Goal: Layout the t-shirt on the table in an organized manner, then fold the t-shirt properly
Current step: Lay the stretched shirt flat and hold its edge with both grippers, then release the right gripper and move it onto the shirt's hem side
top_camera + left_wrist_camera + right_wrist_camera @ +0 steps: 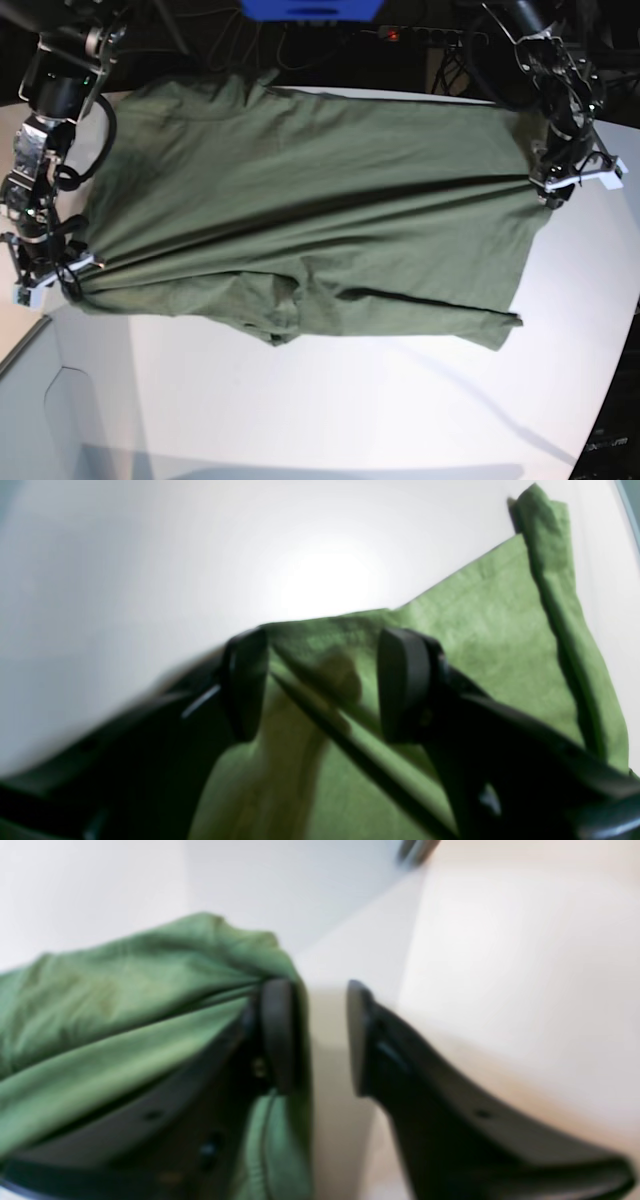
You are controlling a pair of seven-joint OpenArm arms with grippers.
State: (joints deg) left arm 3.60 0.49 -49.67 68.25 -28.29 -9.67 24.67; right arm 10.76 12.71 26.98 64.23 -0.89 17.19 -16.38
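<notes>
The t-shirt (300,210) is the thing to look at first, so every place here is told from it. At its left edge in the base view is the right claw (62,270). In the right wrist view this claw's two black fingers (277,1035) stand apart, with the cloth's edge and bare table (330,410) in the gap. The green cloth reaches past one finger only, so it is not pinched.

The shirt lies across the far half of the white table, stretched long between the two claws. It is plain olive green and soft, with long wrinkles running side to side. Its near edge is bunched and partly folded over.

At its right edge is the left claw (575,178). In the left wrist view its fingers (404,685) are apart, with a ridge of cloth between them, not squeezed.

I think the laying out is nearly done. The near edge still needs smoothing, and no folding has begun.
</notes>
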